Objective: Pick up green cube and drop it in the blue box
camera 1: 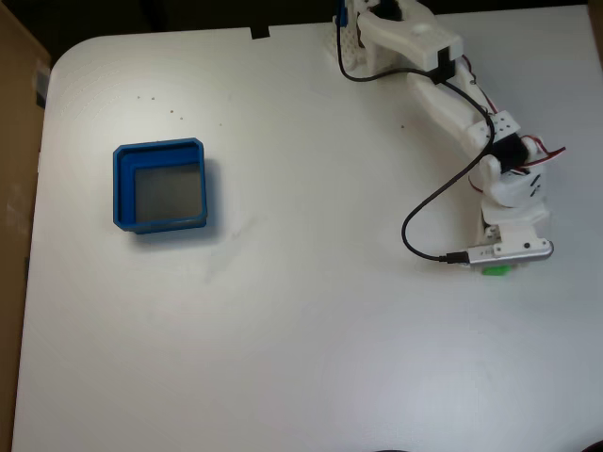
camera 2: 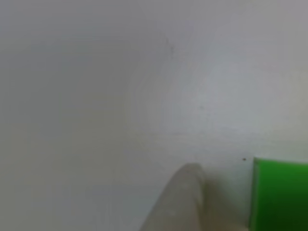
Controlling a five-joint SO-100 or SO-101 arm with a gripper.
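Low over the white table (camera 1: 301,330), gripper (camera 1: 497,266) beside the green cube (camera 1: 496,271), one fingertip (camera 2: 185,192) just left of it in the other view, jaw opening unclear, blue box (camera 1: 121,188) well apart.

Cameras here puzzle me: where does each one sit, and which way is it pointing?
Fixed view: sits above, looking down on the white table, the blue box at left, and the whole white arm with its cable reaching toward the green cube.
Other view: sits very low and close to the table surface, showing one blurred pale finger of the claw beside the cube.
Shared: both show the green cube and the white table.
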